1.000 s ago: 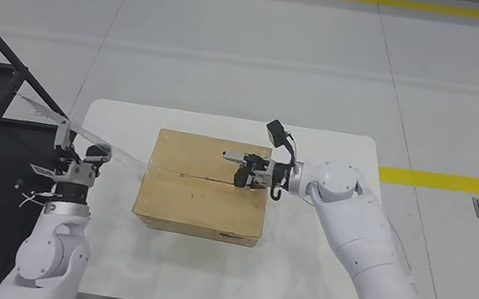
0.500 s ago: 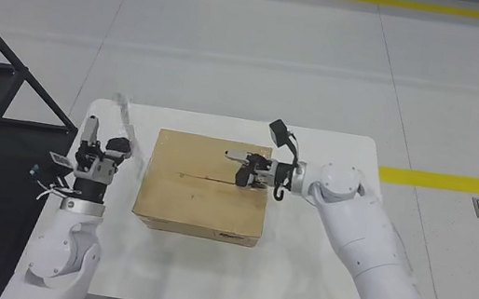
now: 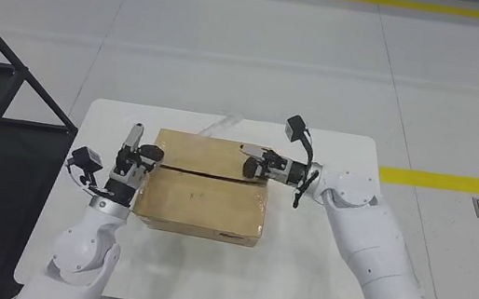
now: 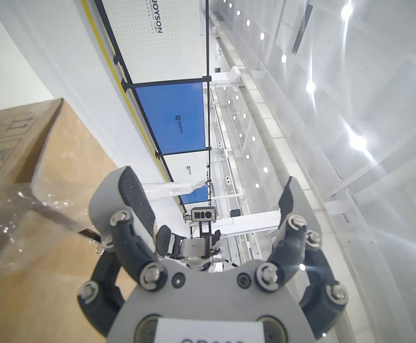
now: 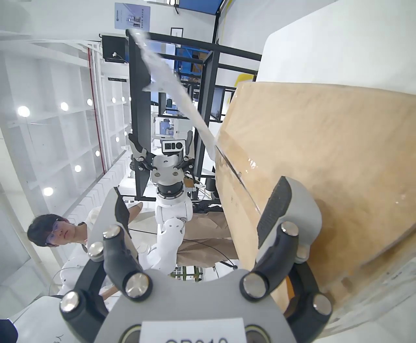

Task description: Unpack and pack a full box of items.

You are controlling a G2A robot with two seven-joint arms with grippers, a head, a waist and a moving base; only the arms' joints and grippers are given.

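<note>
Left pincer [image 3: 146, 146] moved beside box [image 3: 204, 196], tape [image 5: 166, 79] aloft

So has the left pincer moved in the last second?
Yes. In the top view the left pincer has travelled from near the table's side edge inward, and is now right beside the end of the cardboard box.

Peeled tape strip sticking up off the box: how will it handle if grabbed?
Likely floppy and very light: the tape strip is thin, clear and curls up off the box seam. Probably sticky, so it may cling to whatever grips it. One end looks attached at the seam, so expect resistance.
</note>
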